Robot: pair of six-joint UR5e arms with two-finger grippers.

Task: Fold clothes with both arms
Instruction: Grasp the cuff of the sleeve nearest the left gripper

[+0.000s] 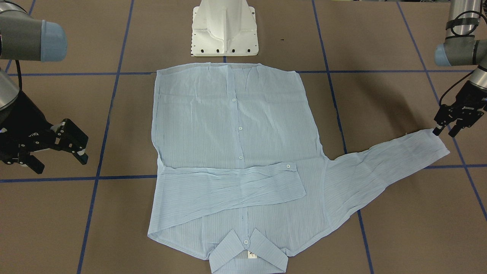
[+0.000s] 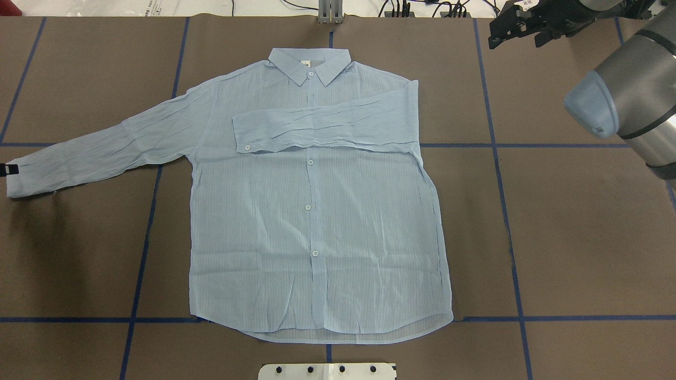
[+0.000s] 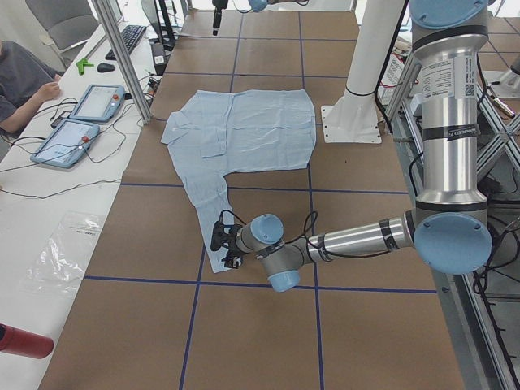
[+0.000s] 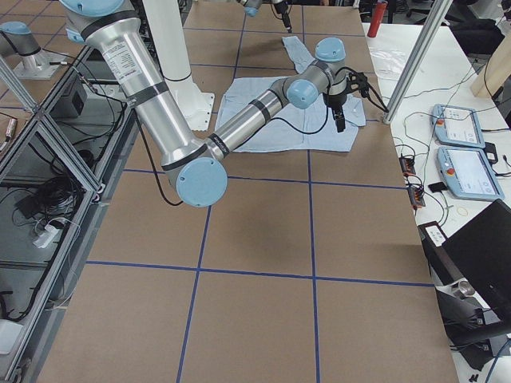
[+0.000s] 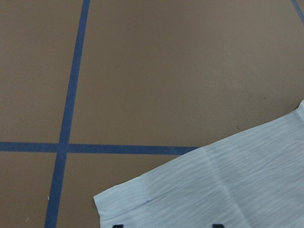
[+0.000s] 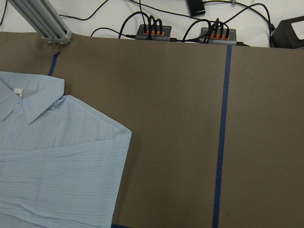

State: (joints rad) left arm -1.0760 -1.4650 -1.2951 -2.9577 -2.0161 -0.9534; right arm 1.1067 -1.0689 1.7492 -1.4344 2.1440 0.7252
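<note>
Shirt cuff (image 1: 432, 144) lies at spread left gripper (image 1: 444, 132); right gripper (image 1: 61, 163), spread, well apart.

"What's the work surface like?"

"A matte brown tabletop (image 2: 581, 237), split into large squares by blue tape lines (image 2: 554, 145)."

"And round about?"

"A white bench (image 3: 24, 211) runs along one side, with two tablets (image 3: 99, 102), aluminium posts (image 3: 123, 61), a grey office chair (image 3: 65, 16) and a red bottle (image 3: 20, 341). Power strips (image 6: 153, 33) sit at the edge."
</note>
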